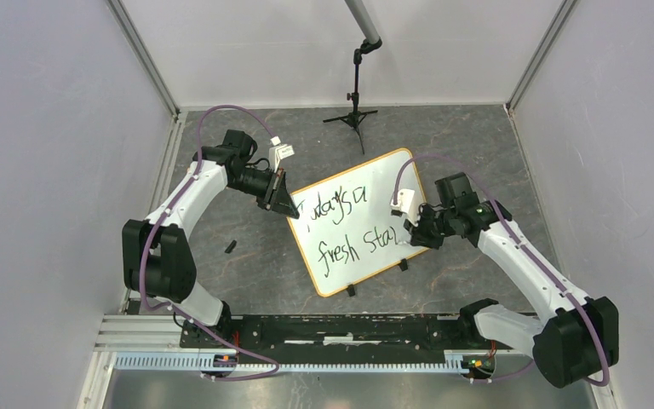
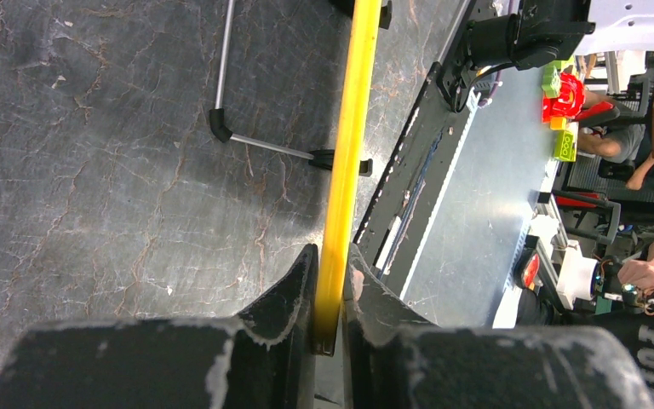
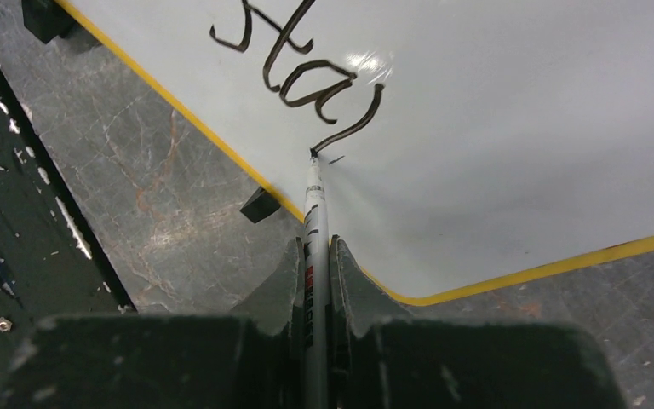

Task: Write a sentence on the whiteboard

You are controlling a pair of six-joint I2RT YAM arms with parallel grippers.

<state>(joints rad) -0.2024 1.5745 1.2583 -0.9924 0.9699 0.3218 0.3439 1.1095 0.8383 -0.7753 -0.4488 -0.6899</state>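
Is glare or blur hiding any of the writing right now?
Right wrist: small glare patch on the white, yellow-rimmed whiteboard beside the black handwritten sentence, strokes legible. Left wrist: rim blurred close to the lens in the left gripper. Top external: even light, writing readable.

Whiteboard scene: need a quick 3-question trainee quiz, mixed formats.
1. True or false: the left hand is shut on the edge of the flat white yellow-rimmed rectangular whiteboard.
2. The right hand holds: A) a cloth B) a slim white marker C) nothing.
3. Fill in: the marker tip touches the ___ line of black handwriting.
Key: 1 true; 2 B; 3 second (lower).
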